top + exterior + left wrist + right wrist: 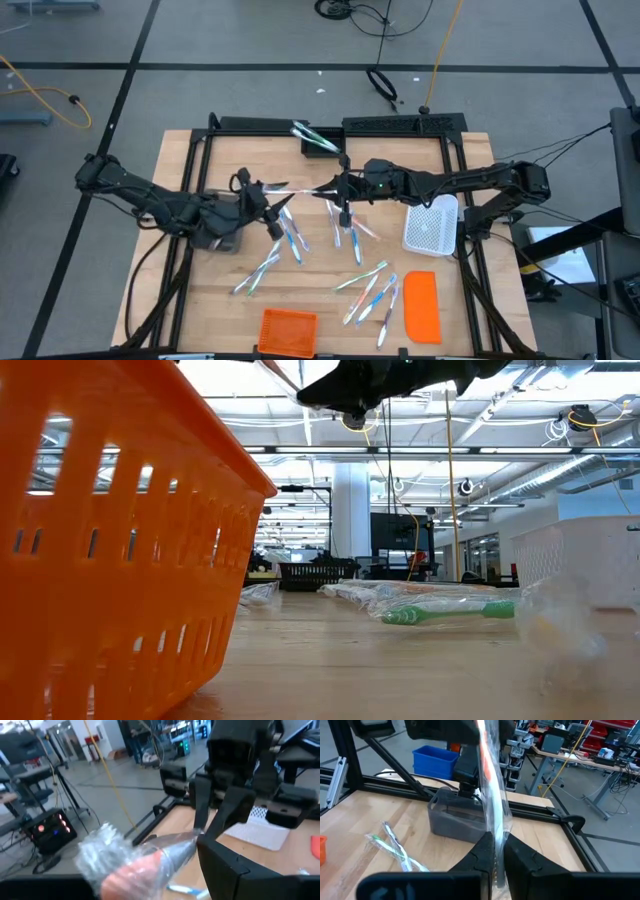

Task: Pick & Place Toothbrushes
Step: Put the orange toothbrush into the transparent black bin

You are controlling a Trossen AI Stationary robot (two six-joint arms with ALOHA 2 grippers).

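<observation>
My high view looks down at a slant on whole table (pixel 200 300). Low view sits at tabletop level, tight against orange basket (pixel 110 540), facing room. Each wrist view looks past own fingers at wrapped toothbrush (pixel 150 860) above table centre, opposite arm behind.

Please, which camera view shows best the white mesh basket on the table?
The high view shows it best: the whole white mesh basket is seen from above, at the table's right side beside the right arm. In the low view only its side wall appears at the right edge. The left wrist view catches a blurred part. The right wrist view does not show it.
</observation>
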